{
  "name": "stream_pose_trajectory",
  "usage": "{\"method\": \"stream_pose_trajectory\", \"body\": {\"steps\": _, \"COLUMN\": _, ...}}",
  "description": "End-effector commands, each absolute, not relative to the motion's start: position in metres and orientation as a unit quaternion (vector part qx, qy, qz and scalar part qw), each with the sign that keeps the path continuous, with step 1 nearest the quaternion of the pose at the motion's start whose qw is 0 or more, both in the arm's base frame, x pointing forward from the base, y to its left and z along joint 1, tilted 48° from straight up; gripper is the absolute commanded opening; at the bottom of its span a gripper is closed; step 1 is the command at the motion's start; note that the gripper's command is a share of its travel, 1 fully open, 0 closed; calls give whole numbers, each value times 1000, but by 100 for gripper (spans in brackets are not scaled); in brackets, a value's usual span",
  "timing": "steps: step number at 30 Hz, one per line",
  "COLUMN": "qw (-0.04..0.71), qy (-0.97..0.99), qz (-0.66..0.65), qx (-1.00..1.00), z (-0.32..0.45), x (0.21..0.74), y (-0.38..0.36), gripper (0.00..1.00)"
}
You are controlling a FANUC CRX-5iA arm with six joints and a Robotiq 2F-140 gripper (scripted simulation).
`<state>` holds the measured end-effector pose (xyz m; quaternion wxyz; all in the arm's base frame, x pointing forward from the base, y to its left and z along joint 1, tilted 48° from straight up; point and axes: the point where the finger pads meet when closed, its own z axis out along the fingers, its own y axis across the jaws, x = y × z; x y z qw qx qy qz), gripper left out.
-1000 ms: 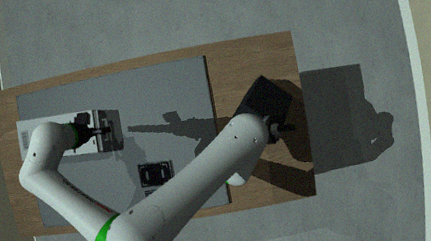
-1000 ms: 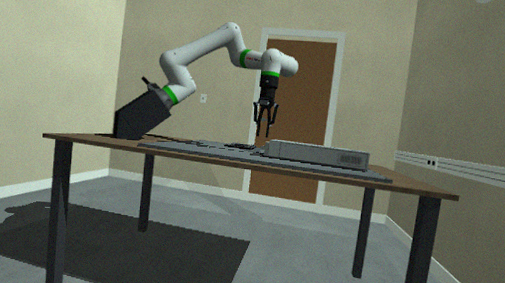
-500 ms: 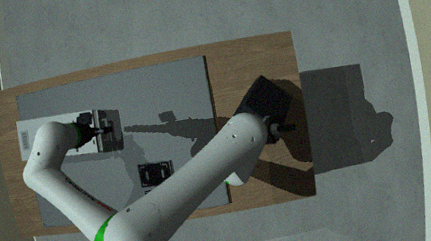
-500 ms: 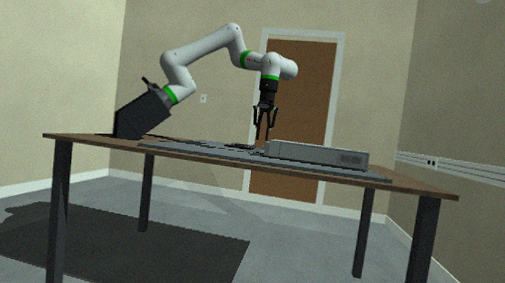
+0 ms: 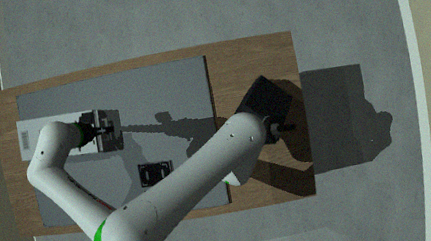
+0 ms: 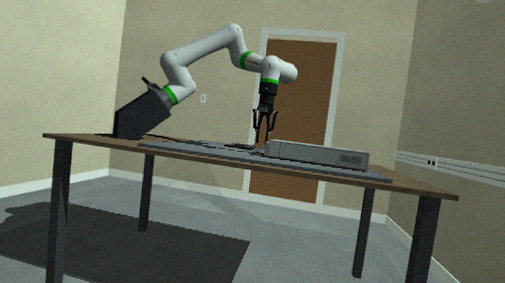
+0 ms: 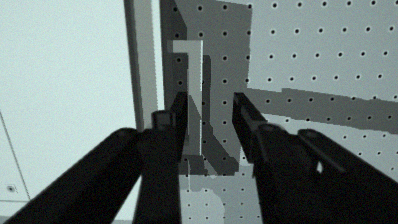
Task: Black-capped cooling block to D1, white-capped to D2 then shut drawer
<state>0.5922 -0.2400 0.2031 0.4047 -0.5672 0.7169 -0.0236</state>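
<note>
The cooler COLD [image 5: 51, 120] [image 6: 320, 154] [image 7: 65, 65] is a pale flat box. Its drawer front [image 7: 146, 60] is a strip along the box's end, and no open compartment shows. A pale bar handle [image 7: 195, 47] stands out from it. My gripper [image 5: 105, 130] [image 6: 262, 139] [image 7: 210, 107] is partly open and points down over the handle. In the wrist view the handle lies between the fingers, nearer the left one; nothing is gripped. The black deck slot D1 [image 5: 142, 177] lies beside COLD. D2 is hidden under the arm. No cooling blocks, tubes or lit lamp can be seen.
The grey perforated deck [image 5: 112, 88] [image 7: 320, 75] lies on the wooden table [image 5: 248, 53] [image 6: 95, 141]. The arm [image 5: 199, 183] [image 6: 200, 45] reaches across the deck from its black base [image 5: 263, 98] [image 6: 142, 115], and its shadow crosses the deck.
</note>
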Motion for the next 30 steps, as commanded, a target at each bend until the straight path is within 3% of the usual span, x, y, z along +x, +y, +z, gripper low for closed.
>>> {"method": "stream_pose_trajectory", "body": {"steps": 1, "qw": 405, "qy": 717, "qz": -24, "qx": -567, "z": 202, "x": 594, "y": -240, "gripper": 34}}
{"method": "stream_pose_trajectory", "body": {"steps": 30, "qw": 405, "qy": 717, "qz": -24, "qx": -567, "z": 192, "x": 603, "y": -233, "gripper": 34}}
